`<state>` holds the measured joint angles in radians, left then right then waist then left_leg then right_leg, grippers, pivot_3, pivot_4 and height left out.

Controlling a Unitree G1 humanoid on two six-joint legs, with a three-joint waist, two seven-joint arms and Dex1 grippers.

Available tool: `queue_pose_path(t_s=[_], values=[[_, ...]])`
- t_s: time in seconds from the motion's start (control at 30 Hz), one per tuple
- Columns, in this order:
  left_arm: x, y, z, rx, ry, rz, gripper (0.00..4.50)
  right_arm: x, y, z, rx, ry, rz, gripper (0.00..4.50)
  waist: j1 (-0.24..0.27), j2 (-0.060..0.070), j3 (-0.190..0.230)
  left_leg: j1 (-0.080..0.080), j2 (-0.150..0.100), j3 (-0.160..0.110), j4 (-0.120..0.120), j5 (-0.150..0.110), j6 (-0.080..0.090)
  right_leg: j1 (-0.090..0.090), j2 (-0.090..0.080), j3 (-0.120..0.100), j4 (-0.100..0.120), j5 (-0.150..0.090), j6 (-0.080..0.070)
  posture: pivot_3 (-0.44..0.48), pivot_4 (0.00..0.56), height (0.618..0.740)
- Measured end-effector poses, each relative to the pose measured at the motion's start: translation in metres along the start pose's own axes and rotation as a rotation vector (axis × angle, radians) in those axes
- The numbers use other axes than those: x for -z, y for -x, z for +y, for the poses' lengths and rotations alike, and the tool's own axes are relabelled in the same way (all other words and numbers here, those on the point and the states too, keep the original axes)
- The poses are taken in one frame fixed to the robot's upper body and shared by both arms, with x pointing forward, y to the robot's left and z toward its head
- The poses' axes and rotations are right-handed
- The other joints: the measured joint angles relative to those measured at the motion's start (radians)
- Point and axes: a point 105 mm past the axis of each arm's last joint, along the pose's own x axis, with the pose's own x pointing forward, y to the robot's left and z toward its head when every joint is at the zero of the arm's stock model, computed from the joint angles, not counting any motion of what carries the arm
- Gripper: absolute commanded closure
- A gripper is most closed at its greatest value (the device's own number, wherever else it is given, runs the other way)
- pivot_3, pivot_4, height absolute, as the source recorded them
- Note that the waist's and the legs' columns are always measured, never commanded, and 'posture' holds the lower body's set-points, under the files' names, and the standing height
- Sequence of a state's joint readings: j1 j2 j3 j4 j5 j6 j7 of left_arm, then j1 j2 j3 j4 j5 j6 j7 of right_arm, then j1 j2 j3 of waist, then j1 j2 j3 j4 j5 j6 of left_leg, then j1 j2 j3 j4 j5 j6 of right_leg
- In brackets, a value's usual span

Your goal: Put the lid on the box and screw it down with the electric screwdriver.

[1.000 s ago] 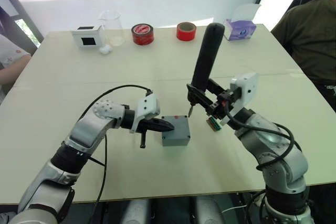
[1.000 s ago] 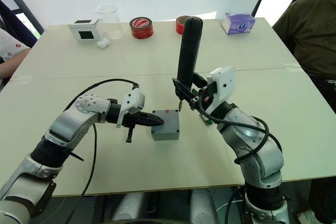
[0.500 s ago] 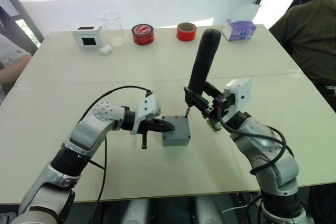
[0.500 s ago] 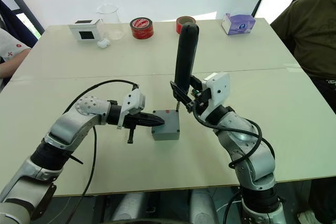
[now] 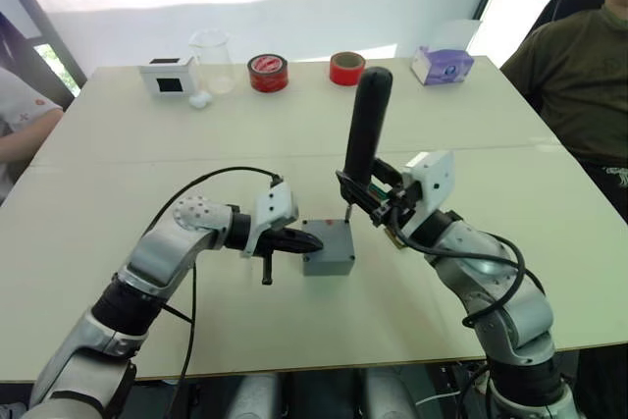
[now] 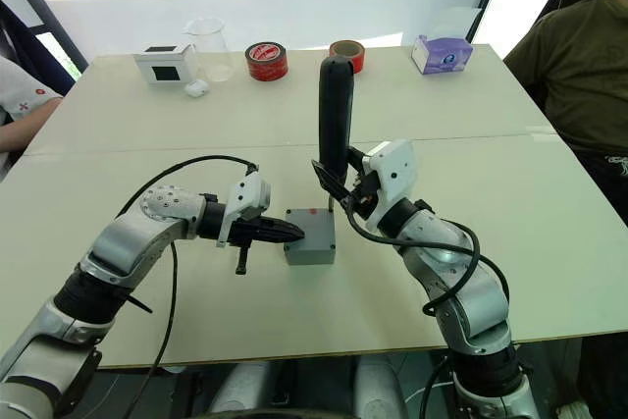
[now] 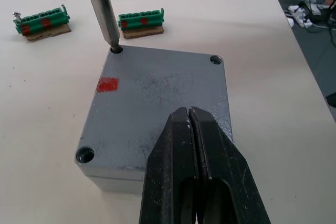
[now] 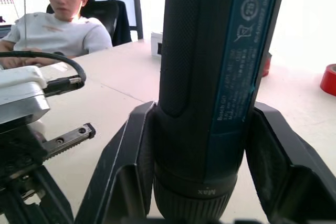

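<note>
Pale tabletop [image 5: 294,331], wide and bare near the front edge, plenty of room round the work. Nearest in: left gripper [image 7: 191,129], fingers pressed together with nothing between them, tips resting on the lid [image 7: 157,98], over its left edge, apparently pinning it down. Lid already sits on the box [image 5: 329,260], flush, red mark on top. Box lies straight ahead of the left fingertips and touching them.

Right gripper [image 5: 371,201] has its fingers clamped round the electric screwdriver [image 5: 365,134], low on the body; long axis nearly upright, tilted slightly away from the robot. Metal bit [image 7: 103,10] points down and its tip is seated in the lid's far corner screw hole [image 7: 116,50], on the corner away from the left fingers, so the two grippers stay apart. Key relation: bit and hole are lined up, driver needs to stay vertical over that corner. Other corner holes [image 7: 84,155] look open; whether screws sit in them I cannot tell.

Just to the right of the box, two green terminal blocks [image 7: 140,19] on the table, close to the bit but clear of it. Far edge: white box with a black screen [image 5: 165,76], glass beaker [image 5: 210,54], two red tape rolls [image 5: 267,72], tissue box [image 5: 442,63]. Person seated at the right side [image 5: 574,56], another at the left.
</note>
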<state>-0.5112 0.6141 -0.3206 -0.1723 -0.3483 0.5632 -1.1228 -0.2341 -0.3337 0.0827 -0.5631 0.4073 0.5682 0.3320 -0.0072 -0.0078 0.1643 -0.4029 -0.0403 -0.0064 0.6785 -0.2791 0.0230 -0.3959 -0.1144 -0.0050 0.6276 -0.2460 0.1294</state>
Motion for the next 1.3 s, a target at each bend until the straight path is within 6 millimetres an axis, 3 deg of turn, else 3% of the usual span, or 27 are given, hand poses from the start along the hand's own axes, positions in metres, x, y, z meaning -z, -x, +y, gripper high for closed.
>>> queue_pose_path(t_s=[0.23,1.3], values=[[0.0042,0.0001,-0.0004,-0.007,0.014,0.009,4.50,0.0053,-0.0001,-0.0016,0.000,-0.012,0.023,2.67,0.001,-0.003,-0.009,0.013,-0.001,0.000,-0.012,0.000,0.000,0.007,-0.002,0.000,-0.010,-0.002,-0.003,0.000,0.150,0.740],[0.0070,-0.0025,-0.0050,-0.001,0.017,0.015,4.50,0.0087,0.0026,-0.0006,-0.009,-0.019,0.027,2.67,0.003,-0.004,-0.021,0.013,-0.001,-0.001,-0.016,-0.001,0.000,0.007,-0.006,0.000,-0.014,-0.002,-0.004,0.000,0.150,0.740]])
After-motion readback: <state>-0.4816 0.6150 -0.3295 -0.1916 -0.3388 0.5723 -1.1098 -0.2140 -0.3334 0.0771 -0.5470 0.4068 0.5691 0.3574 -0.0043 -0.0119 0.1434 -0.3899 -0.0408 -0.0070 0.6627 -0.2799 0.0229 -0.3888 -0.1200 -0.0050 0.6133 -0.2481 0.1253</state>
